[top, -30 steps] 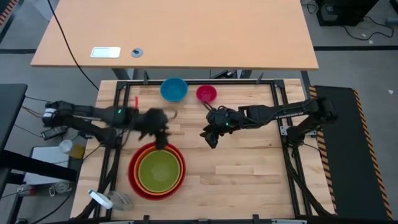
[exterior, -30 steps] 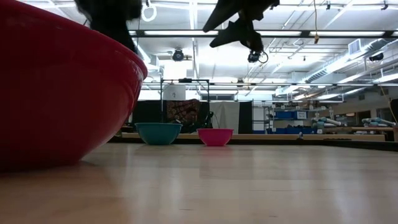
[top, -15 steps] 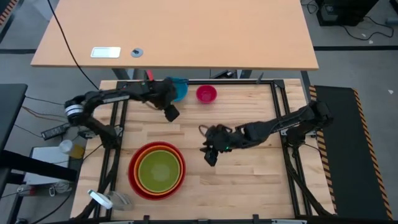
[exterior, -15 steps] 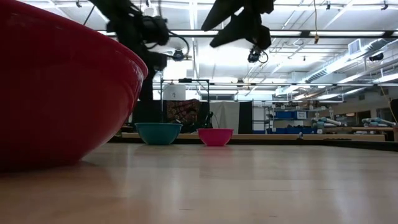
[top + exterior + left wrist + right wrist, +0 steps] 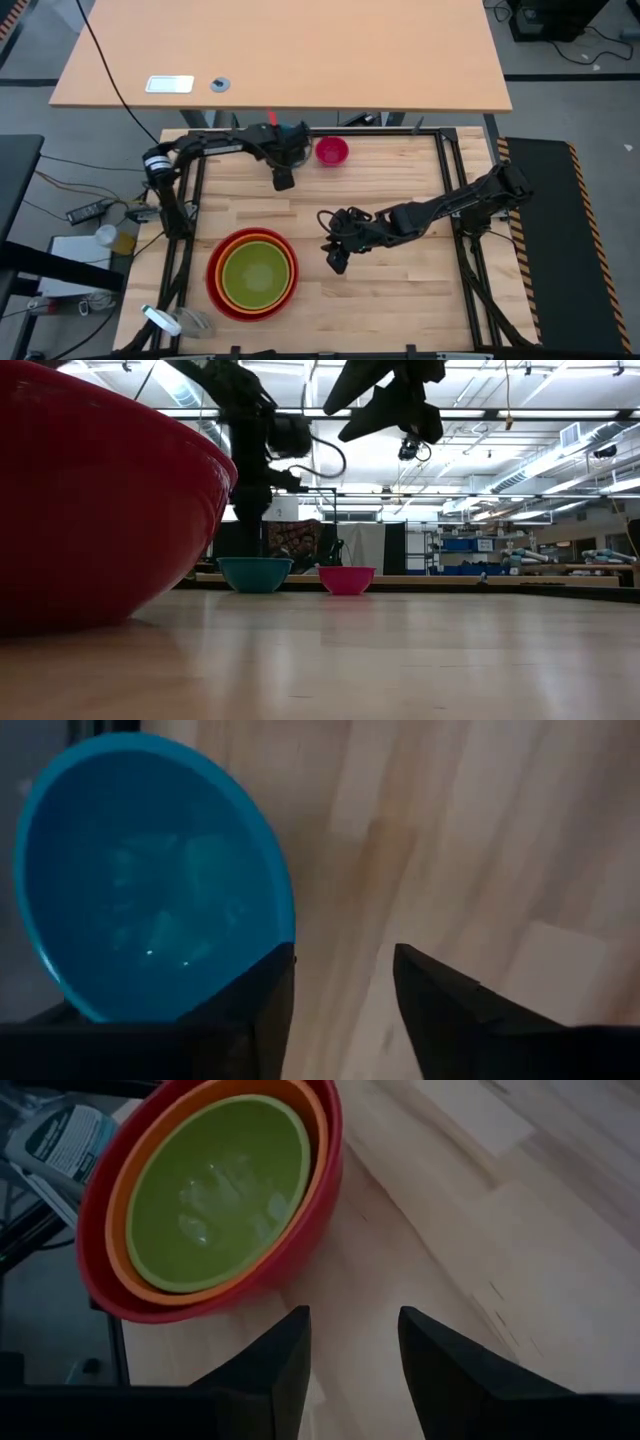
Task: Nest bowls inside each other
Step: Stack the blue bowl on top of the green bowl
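Stack: red bowl (image 5: 214, 290), orange bowl (image 5: 220, 250) and yellow-green bowl (image 5: 257, 276) are nested, near left on the surface (image 5: 400, 290).
Blue bowl (image 5: 140, 870): far edge, loose, next in turn.
Pink bowl (image 5: 332, 151): just right of blue, loose.
Left tool (image 5: 284, 180): fingers apart, empty, poised beside the blue rim; lowering and closing is judged next.
Right tool (image 5: 337, 262): fingers apart, empty, waiting mid-surface.

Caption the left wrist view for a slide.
Left hand, fingers apart, hovers by the rim of the blue bowl on the wooden table.
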### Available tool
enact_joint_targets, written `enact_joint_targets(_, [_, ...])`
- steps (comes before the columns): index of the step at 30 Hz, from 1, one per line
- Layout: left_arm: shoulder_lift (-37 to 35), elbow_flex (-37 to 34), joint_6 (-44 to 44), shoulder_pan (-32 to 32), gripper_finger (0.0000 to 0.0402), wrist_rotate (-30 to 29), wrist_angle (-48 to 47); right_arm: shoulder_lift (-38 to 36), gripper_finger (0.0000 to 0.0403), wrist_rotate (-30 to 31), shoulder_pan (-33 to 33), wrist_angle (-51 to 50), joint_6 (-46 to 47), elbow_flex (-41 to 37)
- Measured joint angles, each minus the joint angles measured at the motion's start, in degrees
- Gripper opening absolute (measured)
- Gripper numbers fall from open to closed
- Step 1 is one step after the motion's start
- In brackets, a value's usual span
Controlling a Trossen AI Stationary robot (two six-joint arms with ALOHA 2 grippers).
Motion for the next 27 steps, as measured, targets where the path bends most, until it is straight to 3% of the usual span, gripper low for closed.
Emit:
enact_joint_targets(3, [2.4,0.08,0.59,-0.64,0.0202,-4.55,-0.23,0.11,0.016,-0.01,0.22,0.04,0.63,0.0])
enact_joint_targets(8, [5.14,0.14,2.0,-0.96,0.0217,-4.63,-0.46,0.13,0.016,-0.18,0.49,0.45,0.66,0.0])
enact_joint_targets(27, [7.55,0.14,3.76,-0.16,0.0143,-5.72,0.23,0.17,0.016,-0.13,0.8,3.44,1.04,0.0])
